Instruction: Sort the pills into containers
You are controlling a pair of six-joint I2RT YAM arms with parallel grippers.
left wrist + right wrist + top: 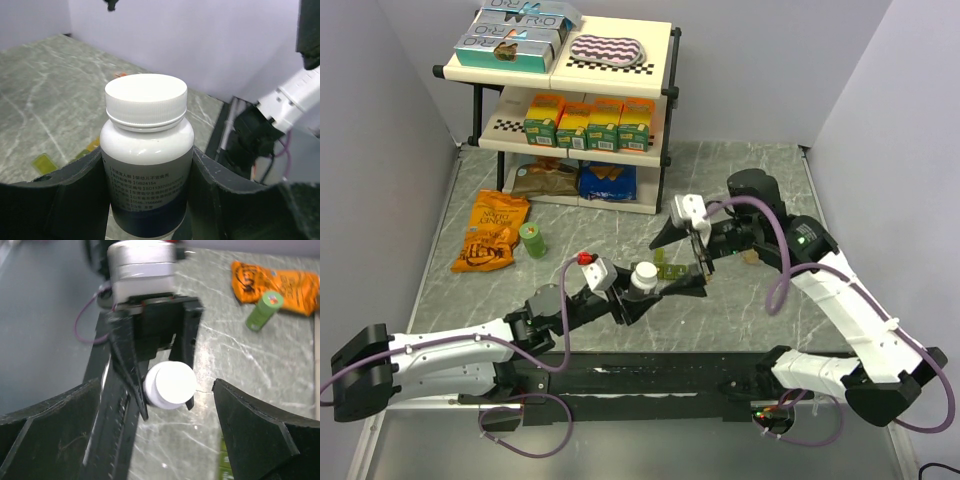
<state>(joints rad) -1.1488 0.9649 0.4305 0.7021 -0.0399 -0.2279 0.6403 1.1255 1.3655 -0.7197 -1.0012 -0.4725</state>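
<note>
Bottle [643, 276] in left gripper [650, 290], containers [669, 269] just beside

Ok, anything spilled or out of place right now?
No spill: the pill bottle sits capped and upright in the left gripper. Only a snack bag, a green tube and some small containers lie loose on the table.

The pill bottle [146, 150] in my left gripper [146, 170] is white with a ribbed white cap, and the label goes dark blue at the bottom. Gripper itself is plain black. Table [740, 300] is grey-green marble with pale veins. The containers [667, 268] look olive to yellow. Also an orange snack bag [492, 232] and a green can [532, 240]. Shelf [655, 60] is cream with black-and-white checker strips, and my cables [775, 250] are purple.
</note>
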